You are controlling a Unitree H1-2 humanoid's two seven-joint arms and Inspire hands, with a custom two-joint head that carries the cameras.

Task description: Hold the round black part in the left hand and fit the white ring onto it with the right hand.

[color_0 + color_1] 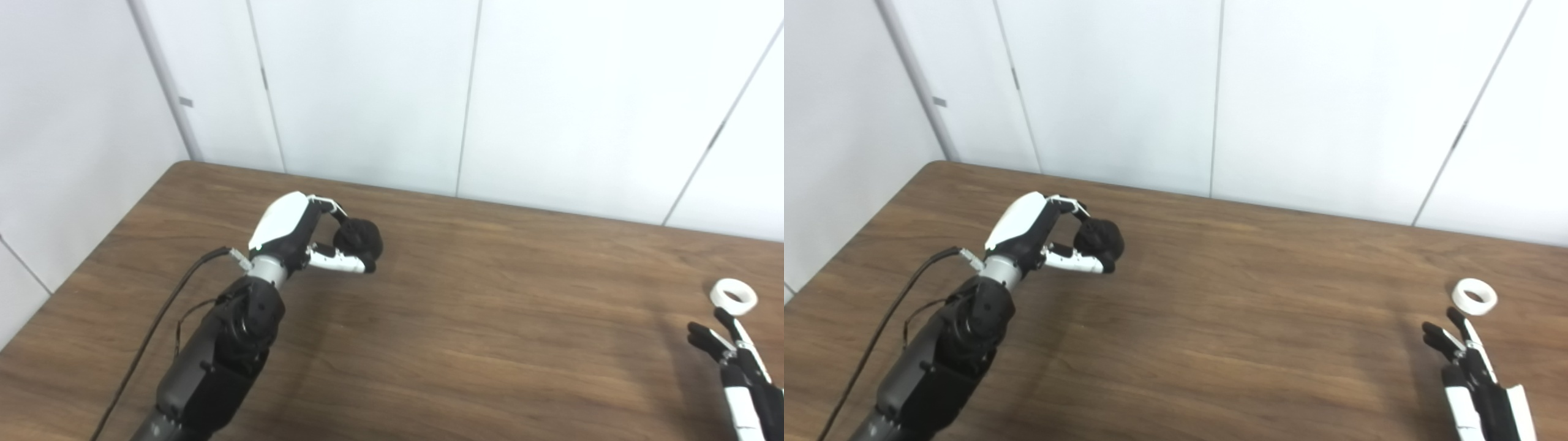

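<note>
The left hand (306, 236) grips the round black part (361, 237), partly hidden by its fingers. The right hand (1473, 373), fingers spread and cut off at the frame edge, sits near the white ring (1474, 296) on the table (1243, 318).

Brown wood-grain table (490, 318); black round part (360, 237); white ring (733, 296) near the table's right edge; both hands white and black; pale panelled wall (367, 92)

- No readable text, label, brand or number showed anywhere.
- The left hand (306, 229) carried no legible marking.
- The white ring (733, 296) just beyond the right hand (1473, 367) was blank too.
</note>
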